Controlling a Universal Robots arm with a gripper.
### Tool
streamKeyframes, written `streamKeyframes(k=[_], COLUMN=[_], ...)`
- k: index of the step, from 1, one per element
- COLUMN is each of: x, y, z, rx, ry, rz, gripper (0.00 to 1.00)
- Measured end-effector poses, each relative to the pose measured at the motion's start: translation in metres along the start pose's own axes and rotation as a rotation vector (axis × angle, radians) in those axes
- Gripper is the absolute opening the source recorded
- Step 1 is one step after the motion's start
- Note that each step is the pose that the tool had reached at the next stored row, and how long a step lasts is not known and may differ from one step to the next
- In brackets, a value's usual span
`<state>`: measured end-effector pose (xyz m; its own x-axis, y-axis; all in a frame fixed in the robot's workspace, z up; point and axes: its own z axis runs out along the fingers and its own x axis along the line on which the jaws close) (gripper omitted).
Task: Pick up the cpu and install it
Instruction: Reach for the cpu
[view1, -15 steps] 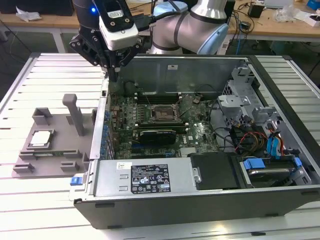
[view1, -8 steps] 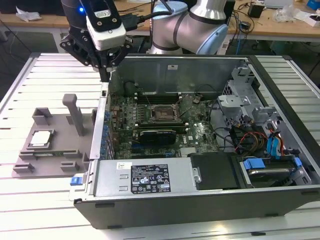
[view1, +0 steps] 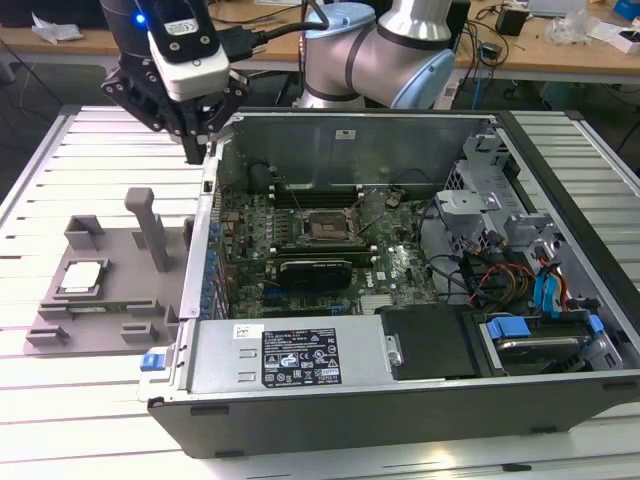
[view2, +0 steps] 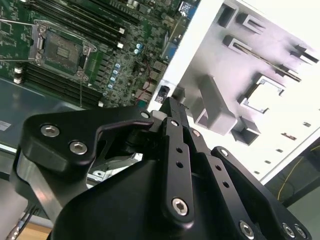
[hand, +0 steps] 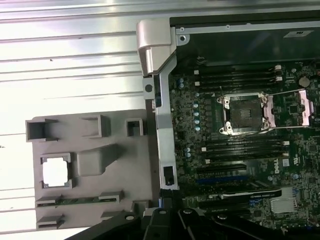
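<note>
Black bolted linkage of the arm's gripper (view2: 170, 107) crowds the foreground in both wrist views. Clenched or released: clenched. Nothing is seen carried in it. In the exterior view it hangs high over the silver slatted metal table (view1: 100, 150), above the gap between the grey plastic tray (view1: 120, 300) and the far corner of the open dark-grey desktop computer case (view1: 330, 385), clear of both.

Small flat square cpu with a silvery metal top (view1: 80, 278) lies flat in a square recess of the tray, toward the exterior view's left, well apart from the gripper. It shows as a bright square (hand: 55, 172) in the first wrist view. Recess walls keep it squared up, probably so it can be taken from a known spot.

Black square motherboard socket (view1: 325, 228) sits mid-board inside the case, metal retaining frame swung open, seat bare; judged ready to receive. Case lies on its side, lid off, so the board faces up for a reach from above. Pick-up not yet done.
</note>
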<state>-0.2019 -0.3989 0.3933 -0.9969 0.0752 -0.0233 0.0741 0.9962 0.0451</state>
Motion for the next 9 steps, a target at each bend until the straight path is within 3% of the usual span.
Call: streamKeyframes(k=[9], x=[0.0115], y=[-0.0008], z=[-0.0003], rx=[0.0], ry=[0.0], rz=[0.0], gripper=[0.11])
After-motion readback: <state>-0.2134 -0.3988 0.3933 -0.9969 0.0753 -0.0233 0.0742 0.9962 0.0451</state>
